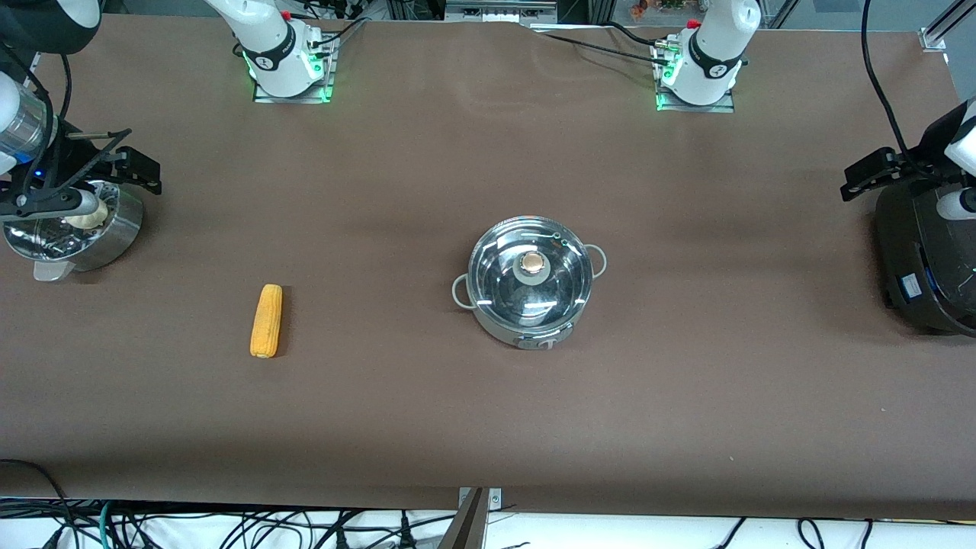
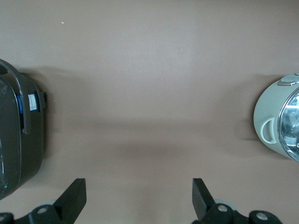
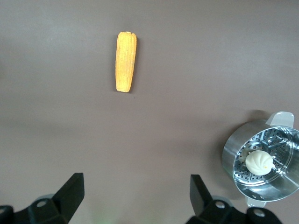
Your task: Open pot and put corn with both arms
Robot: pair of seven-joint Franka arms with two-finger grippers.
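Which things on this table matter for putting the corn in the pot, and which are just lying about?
For the job:
- pot, lid still on
- corn
- left gripper, open
- right gripper, open

Lying about:
- steamer pot with bun
- black cooker

- big flat table under a matte brown cloth [image 1: 686,396], filling nearly the whole front view; light is even, with soft shadows only
- tangle of black cables [image 1: 229,526] on the pale floor along the table's near edge
- metal frame bits [image 1: 499,9] past the edge where the bases stand
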